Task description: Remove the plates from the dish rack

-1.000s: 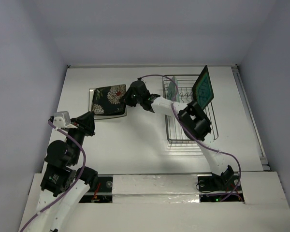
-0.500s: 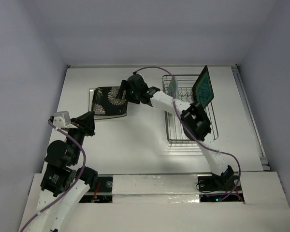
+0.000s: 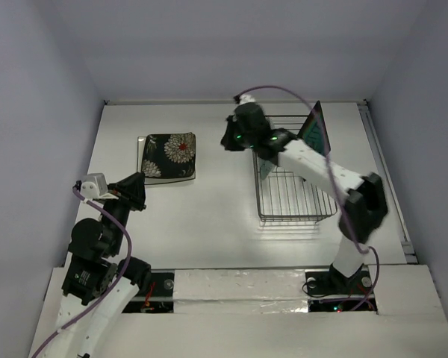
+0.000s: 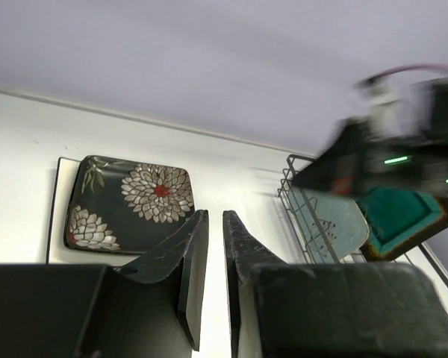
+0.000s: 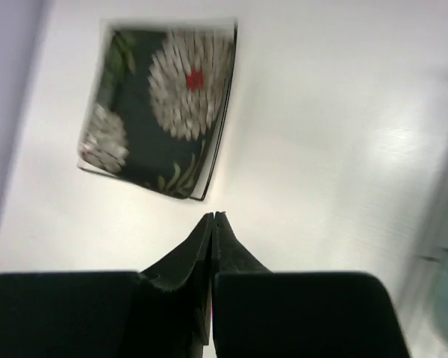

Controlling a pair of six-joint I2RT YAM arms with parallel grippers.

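Observation:
The black flowered plate [image 3: 168, 155] [image 4: 127, 203] [image 5: 160, 112] lies flat on the table at the left, stacked on the white square plate [image 3: 140, 158] [image 4: 54, 216]. In the dish rack [image 3: 293, 198] [image 4: 293, 195] stand the brown-rimmed teal plate [image 3: 314, 136] [image 4: 399, 212] and the mint-green plate [image 3: 263, 168] [image 4: 332, 221]. My right gripper [image 3: 226, 141] [image 5: 215, 215] hovers between the flowered plate and the rack, shut and empty. My left gripper [image 3: 139, 191] [image 4: 215, 216] sits near the table's front left, its fingers a narrow slit apart with nothing between them.
The right arm [image 3: 313, 160] stretches across the rack's back half and hides part of the mint plate. Walls close in the table on the left, back and right. A raised rail [image 3: 381, 171] runs along the table's right edge.
My right gripper has let go of the flowered plate, pulled back to the right toward the rack, and shut. The left arm has not moved.

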